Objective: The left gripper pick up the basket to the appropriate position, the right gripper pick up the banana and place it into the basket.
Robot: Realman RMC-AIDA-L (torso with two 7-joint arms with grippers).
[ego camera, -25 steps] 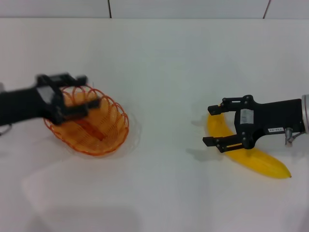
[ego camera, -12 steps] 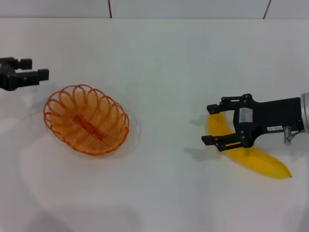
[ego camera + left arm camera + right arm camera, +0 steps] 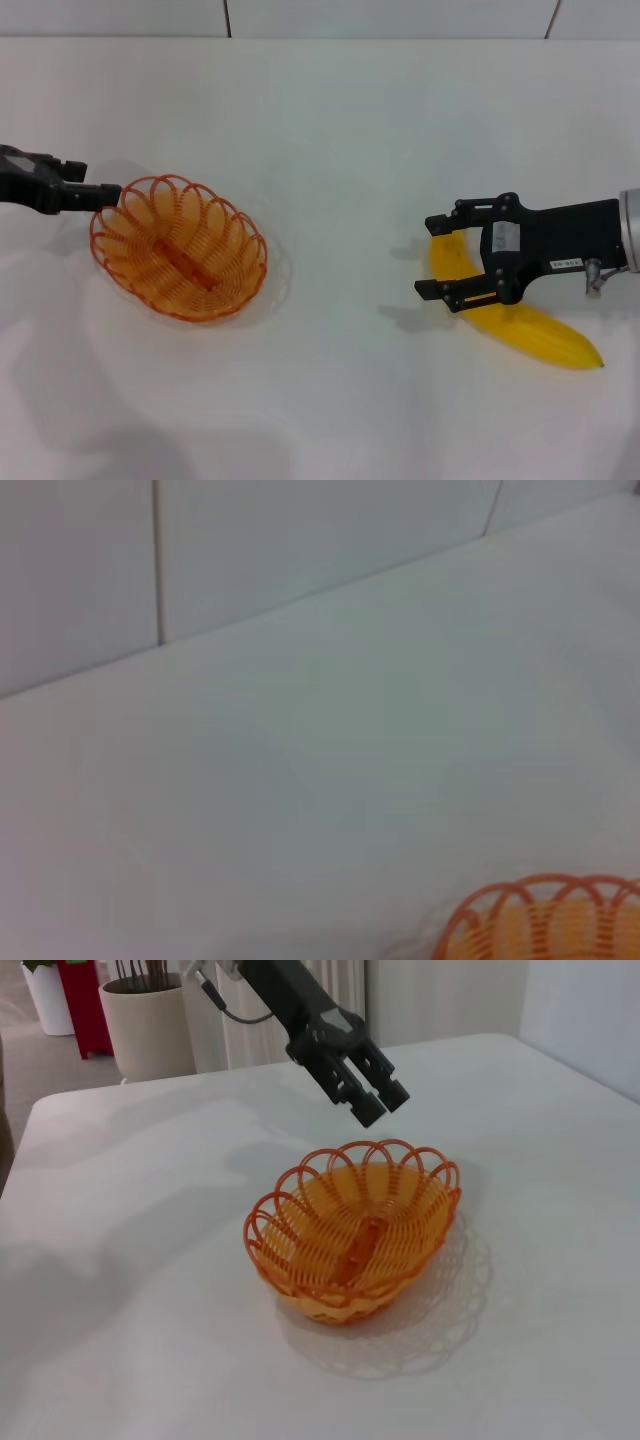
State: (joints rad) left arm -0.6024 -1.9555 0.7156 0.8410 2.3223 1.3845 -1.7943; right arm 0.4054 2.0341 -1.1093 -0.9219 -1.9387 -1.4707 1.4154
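The orange wire basket (image 3: 180,248) sits on the white table at the left. It also shows in the right wrist view (image 3: 355,1230), and its rim shows in the left wrist view (image 3: 545,920). My left gripper (image 3: 100,190) is just off the basket's left rim, with its fingers partly open and nothing in them; in the right wrist view it (image 3: 380,1103) hovers above the rim. The yellow banana (image 3: 530,325) lies at the right. My right gripper (image 3: 432,256) is open, one finger on each side of the banana's upper end.
The white table (image 3: 330,140) runs back to a tiled wall (image 3: 300,15). The right wrist view shows the table's far edge with a white planter (image 3: 150,1020) and a red object (image 3: 85,1000) beyond it.
My left gripper left its place over the basket, swung far left, and has now come back to the basket's left rim. My right gripper has edged slightly left at the banana.
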